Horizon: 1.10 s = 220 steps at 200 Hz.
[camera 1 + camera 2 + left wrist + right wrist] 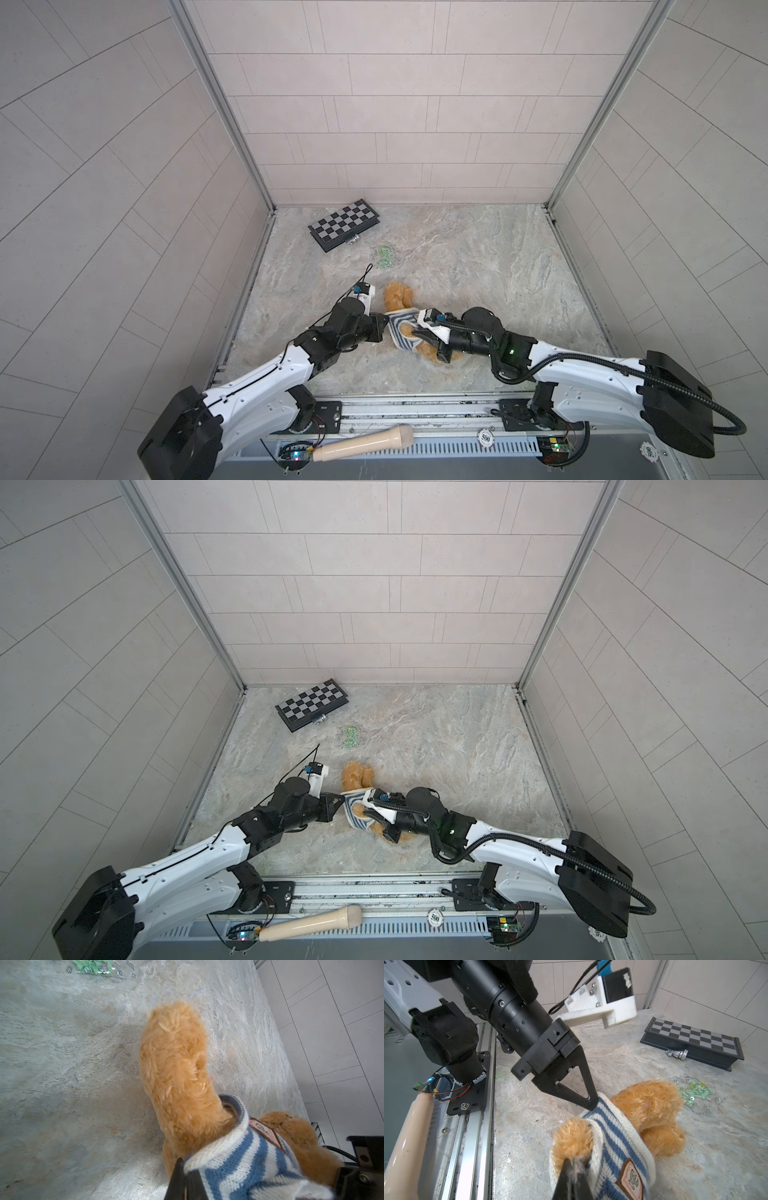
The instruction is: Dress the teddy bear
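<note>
— Where's your teddy bear (398, 296)?
— Lying on the table (478, 257), front middle, striped sweater (401, 334) round its body
— And your claws?
— Left gripper (592, 1104) is clamped on the sweater's edge; right gripper (574, 1164) is clenched, seemingly on the sleeve opening at a paw

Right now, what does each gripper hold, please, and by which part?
Both pinch the striped sweater on the teddy bear: left gripper its white edge, right gripper the sleeve opening around a paw.

Face of teddy bear (397, 296) hidden
</note>
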Tool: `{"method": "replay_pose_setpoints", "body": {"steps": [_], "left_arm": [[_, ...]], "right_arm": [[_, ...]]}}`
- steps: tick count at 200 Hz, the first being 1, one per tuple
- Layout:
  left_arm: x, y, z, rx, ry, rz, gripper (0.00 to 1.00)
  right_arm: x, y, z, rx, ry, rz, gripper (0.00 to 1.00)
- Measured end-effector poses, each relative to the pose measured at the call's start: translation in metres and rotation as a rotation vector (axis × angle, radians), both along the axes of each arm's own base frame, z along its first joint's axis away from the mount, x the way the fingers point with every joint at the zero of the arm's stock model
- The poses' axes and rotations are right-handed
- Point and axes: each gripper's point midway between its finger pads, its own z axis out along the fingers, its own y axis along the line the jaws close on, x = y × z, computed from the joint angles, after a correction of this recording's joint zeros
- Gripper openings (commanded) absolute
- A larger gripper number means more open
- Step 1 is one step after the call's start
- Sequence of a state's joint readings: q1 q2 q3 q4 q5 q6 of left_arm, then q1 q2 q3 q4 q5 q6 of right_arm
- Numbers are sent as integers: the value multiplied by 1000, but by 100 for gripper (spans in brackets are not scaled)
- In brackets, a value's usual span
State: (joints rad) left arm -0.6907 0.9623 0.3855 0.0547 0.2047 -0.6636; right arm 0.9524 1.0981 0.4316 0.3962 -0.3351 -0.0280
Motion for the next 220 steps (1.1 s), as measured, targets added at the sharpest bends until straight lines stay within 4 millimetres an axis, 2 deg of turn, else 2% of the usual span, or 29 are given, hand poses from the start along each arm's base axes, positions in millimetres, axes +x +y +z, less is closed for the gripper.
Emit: {"method": "replay_pose_setpoints", "body": {"steps": [50,97,119,187,200,220], "left_arm": [[-3,-11,10,-50,-22,-43,0],[-12,-27,13,-76,-22,-98,0],[-13,-29,12,-79,-20,-104,0],[-13,-30,14,-87,-24,-105,0],[-13,-30,14,-88,-22,-104,0],[-13,-30,15,-89,-24,-103,0]], "right_arm": [[10,4,16,-15,-23,-27,44],[6,20,31,-10,-26,-1,46],[7,27,26,-32,-15,5,46],[16,38,5,-113,4,-15,34],[19,38,2,-129,2,-27,28],[23,38,0,-143,-4,-43,11]]}}
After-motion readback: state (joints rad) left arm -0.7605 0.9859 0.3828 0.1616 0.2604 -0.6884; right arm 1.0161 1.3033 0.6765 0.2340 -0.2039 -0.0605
